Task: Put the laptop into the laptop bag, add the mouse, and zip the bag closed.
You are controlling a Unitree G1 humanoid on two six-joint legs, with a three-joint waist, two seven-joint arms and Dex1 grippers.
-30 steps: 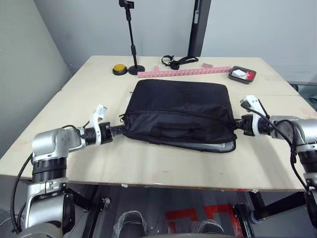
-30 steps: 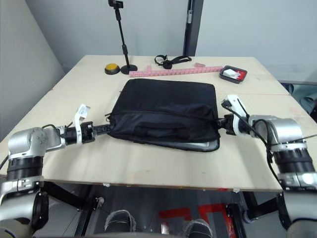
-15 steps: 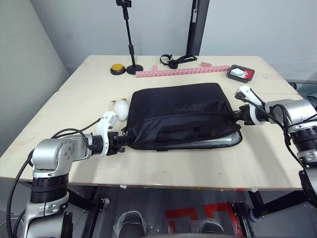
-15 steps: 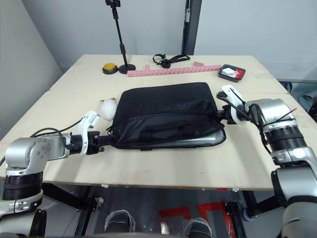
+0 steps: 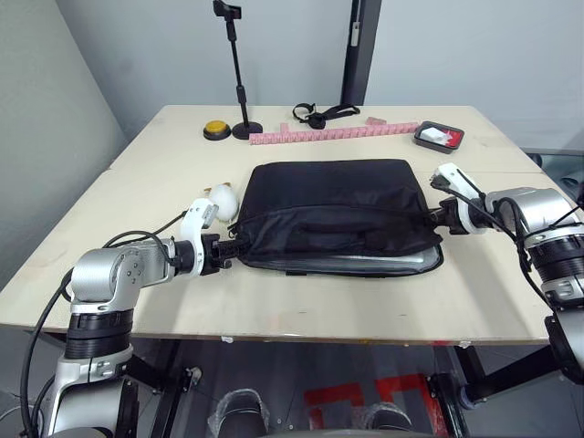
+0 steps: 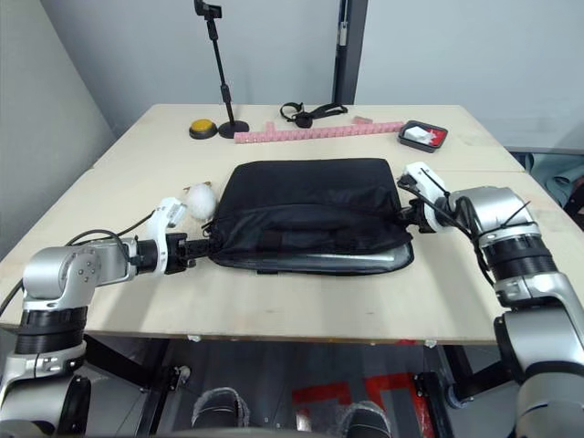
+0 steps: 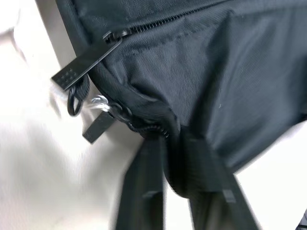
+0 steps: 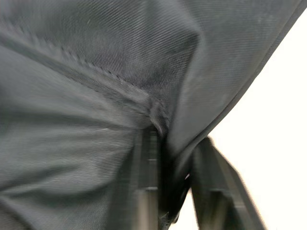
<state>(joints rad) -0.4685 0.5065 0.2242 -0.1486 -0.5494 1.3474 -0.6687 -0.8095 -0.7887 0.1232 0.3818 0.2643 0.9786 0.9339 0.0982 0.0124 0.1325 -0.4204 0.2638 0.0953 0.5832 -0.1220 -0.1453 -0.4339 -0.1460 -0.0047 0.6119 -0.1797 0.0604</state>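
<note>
The large flat black fabric laptop bag (image 5: 338, 214) lies mid-worktop (image 5: 301, 310), silver laptop edge (image 5: 388, 265) showing. Left claw (image 7: 172, 158) and right claw (image 8: 168, 158) each pinch a corner; fabric could slip, spilling the laptop.

— Can you read anything from your end?

— No, I can't make out a single word, number or brand. The bag (image 5: 338, 210) carries no label I can read, and its zip pull (image 7: 85, 62) has only a grid of small dots. The pink strip (image 5: 338, 133) along the table's far edge has marks too small for me to tell.
</note>
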